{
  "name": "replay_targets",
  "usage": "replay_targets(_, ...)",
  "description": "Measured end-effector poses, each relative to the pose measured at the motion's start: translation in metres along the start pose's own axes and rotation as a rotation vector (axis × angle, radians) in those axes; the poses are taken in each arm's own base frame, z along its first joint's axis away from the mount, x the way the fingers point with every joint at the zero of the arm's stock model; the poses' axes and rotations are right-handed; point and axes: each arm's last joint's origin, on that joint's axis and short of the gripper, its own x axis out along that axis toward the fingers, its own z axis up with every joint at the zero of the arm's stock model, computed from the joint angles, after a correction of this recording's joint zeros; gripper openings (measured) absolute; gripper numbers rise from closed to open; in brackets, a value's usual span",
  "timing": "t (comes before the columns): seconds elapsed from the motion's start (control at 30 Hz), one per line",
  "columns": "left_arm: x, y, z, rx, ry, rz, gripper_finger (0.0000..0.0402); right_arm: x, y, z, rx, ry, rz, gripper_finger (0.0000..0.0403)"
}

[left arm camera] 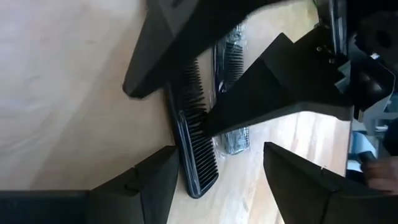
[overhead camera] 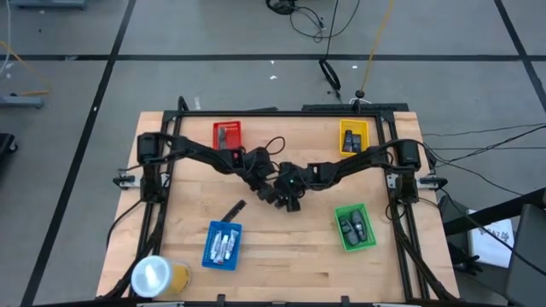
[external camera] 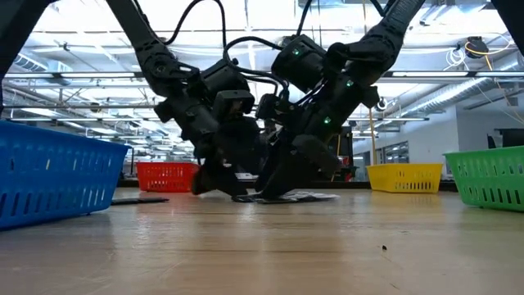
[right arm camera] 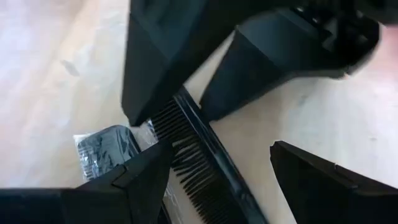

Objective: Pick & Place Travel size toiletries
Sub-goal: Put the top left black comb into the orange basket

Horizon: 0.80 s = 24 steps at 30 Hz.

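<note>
Both hands were lowered together at mid-worktop (overhead camera: pixel 281 247). The left hand (left arm camera: pixel 214 186) was seen spread wide, a black comb (left arm camera: pixel 193 143) lying flat between its fingers, ungripped. The right hand (right arm camera: pixel 221 180) was likewise wide, the same comb (right arm camera: pixel 205 162) between its fingers and a wrapped dark piece (right arm camera: pixel 102 149) just beside one finger.
</note>
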Motion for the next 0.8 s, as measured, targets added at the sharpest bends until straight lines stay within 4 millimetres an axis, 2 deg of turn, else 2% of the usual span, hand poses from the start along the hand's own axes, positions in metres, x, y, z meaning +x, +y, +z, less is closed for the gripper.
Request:
replay_targets(0.57,0.004,-0.012,0.013,0.028,0.051,-0.127,0.0208,0.001,-0.003,-0.001,0.011,-0.011,0.01,0.0266)
replay_targets(0.67,0.004,-0.012,0.013,0.038,0.057,-0.123,0.0209,0.001,-0.003,-0.001,0.01,-0.009,0.01,0.0241)
replay_targets(0.8,0.002,-0.011,0.014,0.034,0.053,-0.123,0.0209,0.001,-0.003,-0.001,0.028,-0.011,0.018,0.0174)
